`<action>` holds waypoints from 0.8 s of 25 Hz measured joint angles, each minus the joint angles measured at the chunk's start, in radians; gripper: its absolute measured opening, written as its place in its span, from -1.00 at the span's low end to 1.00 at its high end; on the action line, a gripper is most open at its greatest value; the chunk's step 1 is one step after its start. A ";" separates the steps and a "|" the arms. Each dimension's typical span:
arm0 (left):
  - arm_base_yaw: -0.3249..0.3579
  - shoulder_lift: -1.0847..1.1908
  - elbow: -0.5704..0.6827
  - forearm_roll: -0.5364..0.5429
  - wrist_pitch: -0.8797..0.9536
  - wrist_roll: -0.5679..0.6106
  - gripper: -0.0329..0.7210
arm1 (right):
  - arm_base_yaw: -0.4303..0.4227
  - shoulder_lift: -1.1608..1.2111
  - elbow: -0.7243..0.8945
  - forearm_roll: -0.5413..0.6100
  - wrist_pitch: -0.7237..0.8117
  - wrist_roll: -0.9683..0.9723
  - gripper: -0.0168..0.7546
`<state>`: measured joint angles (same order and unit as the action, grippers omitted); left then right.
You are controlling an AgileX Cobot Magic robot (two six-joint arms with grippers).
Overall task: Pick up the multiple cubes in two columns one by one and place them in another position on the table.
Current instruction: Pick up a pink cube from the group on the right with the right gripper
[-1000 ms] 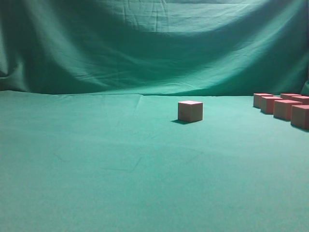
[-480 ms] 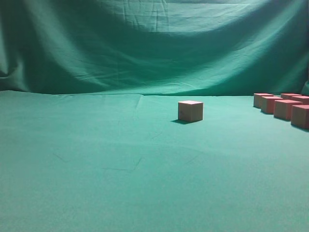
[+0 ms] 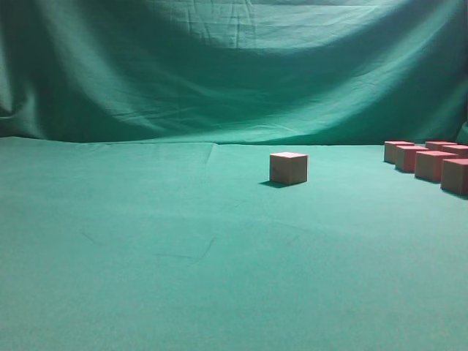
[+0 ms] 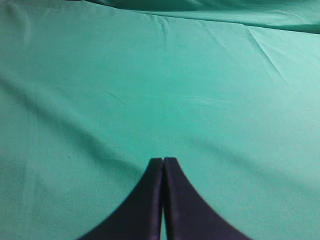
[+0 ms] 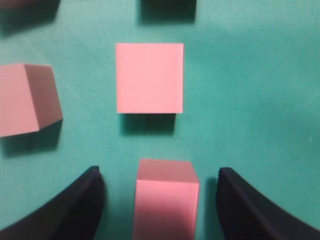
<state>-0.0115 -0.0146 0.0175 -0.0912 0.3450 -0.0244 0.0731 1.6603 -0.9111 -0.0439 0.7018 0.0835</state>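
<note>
Right claw [image 5: 160,200]: fingers apart, a gap visible on each side of the cube between them; no contact seen, so not clamped
Cube in right claw [image 5: 166,197]: sits on the desk between the two dark fingers, pink top and front face showing
Cube ahead of right claw [image 5: 149,77]: next in the same column, just beyond the fingertips, square top facing the camera
Cube to left of right claw [image 5: 27,99]: neighbouring column, turned slightly, cut by the frame edge
Further cubes: dark edges of more at the top of the right wrist view, too cropped to count
Left claw [image 4: 163,161]: fingers pressed together, tips touching, holding nothing; only bare green cloth ahead of it
Lone cube [image 3: 288,167]: stands alone mid-desk in the exterior view, well apart from both claws
Cube group [image 3: 431,161]: far right edge of the exterior view, in rows
Desk [image 3: 146,248]: green cloth, lightly creased
</note>
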 joint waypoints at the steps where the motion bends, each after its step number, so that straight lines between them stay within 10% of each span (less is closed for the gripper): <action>1: 0.000 0.000 0.000 0.000 0.000 0.000 -0.91 | 0.000 0.009 0.000 0.000 -0.004 0.002 0.24; 8: 0.000 0.000 0.000 0.000 0.000 0.000 -0.91 | 0.000 0.046 0.000 -0.004 -0.015 0.002 0.14; 12: 0.000 0.000 0.000 0.000 0.000 0.000 -0.91 | 0.000 0.048 0.000 -0.005 -0.011 0.002 -0.28; 20: 0.000 0.000 0.000 0.000 0.000 0.000 -0.91 | 0.029 0.024 -0.094 0.040 0.188 -0.026 -0.27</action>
<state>-0.0115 -0.0146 0.0175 -0.0912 0.3450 -0.0244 0.1022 1.6845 -1.0052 -0.0038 0.8893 0.0578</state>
